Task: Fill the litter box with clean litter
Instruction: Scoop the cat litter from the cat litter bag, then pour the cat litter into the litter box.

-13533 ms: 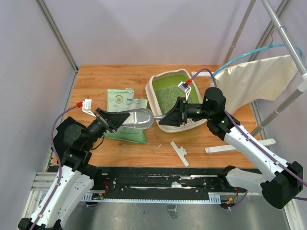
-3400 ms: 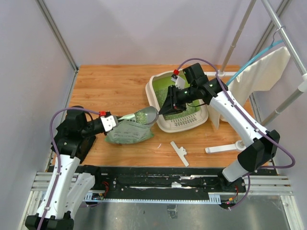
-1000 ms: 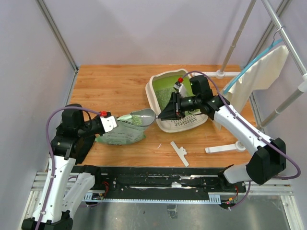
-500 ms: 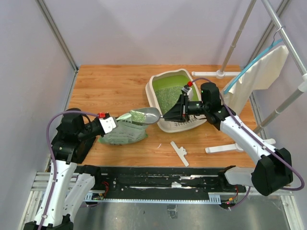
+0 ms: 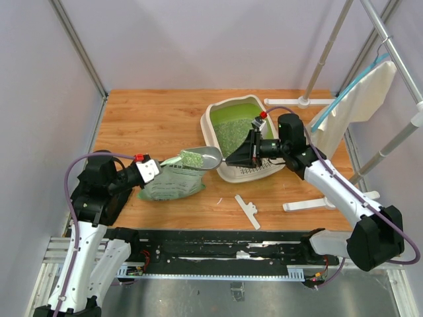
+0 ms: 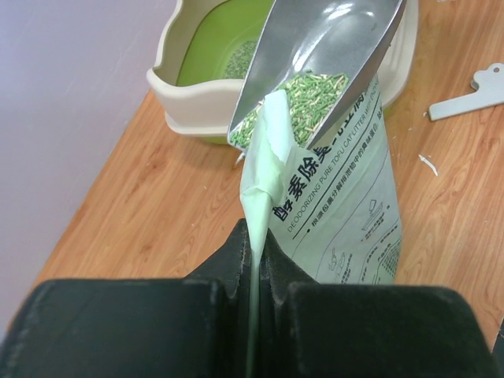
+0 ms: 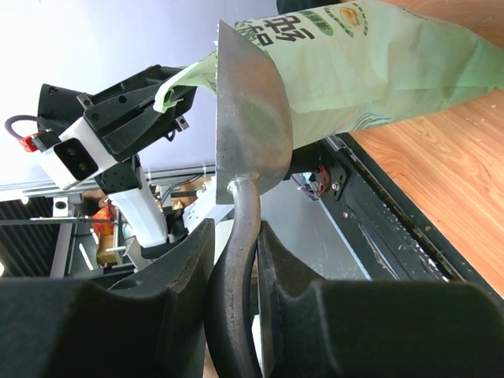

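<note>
The cream litter box point(image 5: 254, 173) with its green inside stands right of centre, a layer of clean litter point(image 5: 232, 132) on its floor. It also shows in the left wrist view as the litter box point(image 6: 197, 87). My left gripper point(image 5: 158, 166) is shut on the top edge of the light green bag point(image 5: 168, 185), holding its mouth up. My right gripper point(image 5: 239, 158) is shut on the handle of the silver scoop point(image 5: 208, 157). The scoop hangs over the bag's mouth, just left of the box, with clean litter point(image 6: 303, 90) in its bowl point(image 6: 331, 39).
A white plastic clip point(image 5: 248, 210) lies on the wood near the front edge. A white stand base point(image 5: 310, 203) and a cream cloth point(image 5: 360, 99) on a pole stand at the right. Metal frame posts rise at both back corners.
The right arm has come down a little, and the loaded scoop hangs over the bag's mouth. The left gripper keeps its hold on the bag.
</note>
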`<state>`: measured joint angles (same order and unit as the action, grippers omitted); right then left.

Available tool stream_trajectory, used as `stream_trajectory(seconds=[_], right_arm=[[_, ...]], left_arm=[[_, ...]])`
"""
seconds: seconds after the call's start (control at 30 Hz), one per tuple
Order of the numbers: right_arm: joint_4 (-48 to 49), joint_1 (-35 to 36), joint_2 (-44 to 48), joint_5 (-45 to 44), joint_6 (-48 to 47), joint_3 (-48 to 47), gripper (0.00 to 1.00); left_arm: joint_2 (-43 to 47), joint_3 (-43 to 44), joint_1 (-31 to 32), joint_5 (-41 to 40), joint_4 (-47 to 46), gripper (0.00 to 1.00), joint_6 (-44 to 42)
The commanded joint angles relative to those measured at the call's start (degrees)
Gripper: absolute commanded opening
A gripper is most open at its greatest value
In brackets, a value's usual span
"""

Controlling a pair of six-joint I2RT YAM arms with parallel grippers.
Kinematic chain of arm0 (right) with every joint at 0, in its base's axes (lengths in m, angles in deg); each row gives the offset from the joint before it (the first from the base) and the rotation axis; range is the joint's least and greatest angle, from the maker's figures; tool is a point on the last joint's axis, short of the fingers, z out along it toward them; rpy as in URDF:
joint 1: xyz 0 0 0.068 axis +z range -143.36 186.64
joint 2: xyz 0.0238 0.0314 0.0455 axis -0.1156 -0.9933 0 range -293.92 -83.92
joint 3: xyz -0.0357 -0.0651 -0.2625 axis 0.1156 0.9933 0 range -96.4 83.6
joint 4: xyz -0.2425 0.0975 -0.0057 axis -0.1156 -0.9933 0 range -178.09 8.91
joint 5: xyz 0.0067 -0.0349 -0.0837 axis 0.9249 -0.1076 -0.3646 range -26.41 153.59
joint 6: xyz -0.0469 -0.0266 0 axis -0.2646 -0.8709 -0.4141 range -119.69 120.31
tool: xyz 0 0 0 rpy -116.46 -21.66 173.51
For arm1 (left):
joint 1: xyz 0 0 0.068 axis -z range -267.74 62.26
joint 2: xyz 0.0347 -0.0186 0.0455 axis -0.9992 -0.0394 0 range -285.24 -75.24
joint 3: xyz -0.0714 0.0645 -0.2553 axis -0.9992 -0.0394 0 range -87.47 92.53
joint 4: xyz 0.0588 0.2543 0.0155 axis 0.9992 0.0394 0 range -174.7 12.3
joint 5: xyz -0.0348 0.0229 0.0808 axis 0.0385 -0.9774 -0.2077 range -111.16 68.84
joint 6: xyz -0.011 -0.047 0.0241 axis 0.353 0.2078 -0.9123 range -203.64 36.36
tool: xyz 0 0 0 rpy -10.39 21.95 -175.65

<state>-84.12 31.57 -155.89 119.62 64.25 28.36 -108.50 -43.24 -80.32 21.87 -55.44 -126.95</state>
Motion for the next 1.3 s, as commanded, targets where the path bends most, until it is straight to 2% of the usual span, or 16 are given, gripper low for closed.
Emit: stream_trajectory(seconds=[0.0, 0.7, 1.27], right_arm=[[-5.59, -2.38, 3.7, -1.67, -5.31, -1.36, 0.01], [-3.74, -5.81, 10.39, -3.13, -1.41, 0.04, 0.01], [1.01, -12.96, 10.83, -12.49, 2.78, 2.08, 0.01]], left_arm=[[2.71, 1.81, 0.14, 1.56, -14.75, 0.01, -0.79], [3.06, -0.71, 0.14, 2.31, -18.67, 0.0, 1.87], [4.0, -0.38, 0.14, 1.34, -16.42, 0.0, 1.57]])
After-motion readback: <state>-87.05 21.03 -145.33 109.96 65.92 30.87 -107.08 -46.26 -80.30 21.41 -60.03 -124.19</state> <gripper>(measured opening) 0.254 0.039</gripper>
